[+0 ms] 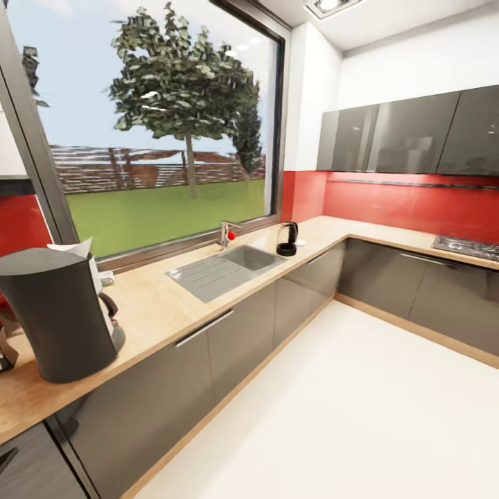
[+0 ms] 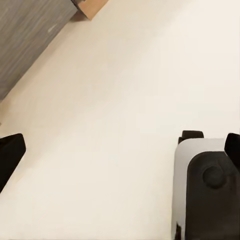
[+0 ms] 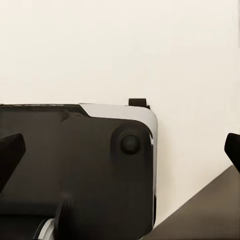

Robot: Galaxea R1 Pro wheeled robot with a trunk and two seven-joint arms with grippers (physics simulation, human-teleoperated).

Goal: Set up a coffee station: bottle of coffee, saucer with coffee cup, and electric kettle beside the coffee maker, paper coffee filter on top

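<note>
The coffee maker (image 1: 59, 315) stands on the kitchen countertop (image 1: 156, 305) at the near left, its dark back toward me. A white paper coffee filter (image 1: 71, 247) sticks up from its top. Far along the counter, past the sink, sits the electric kettle (image 1: 287, 239), with a small white item (image 1: 301, 242) beside it that is too small to identify. Another small white thing (image 1: 106, 278) peeks out behind the coffee maker. The bottle of coffee is out of view. My left gripper (image 2: 120, 150) and right gripper (image 3: 122, 150) are both open and hold nothing, hanging over the floor and my own base.
An inset steel sink (image 1: 225, 267) with a tap (image 1: 225, 234) lies mid-counter under a big window. The counter turns a corner at the far right, with a hob (image 1: 468, 246) and grey wall cabinets (image 1: 409, 135). White floor (image 1: 346, 416) stretches to the right.
</note>
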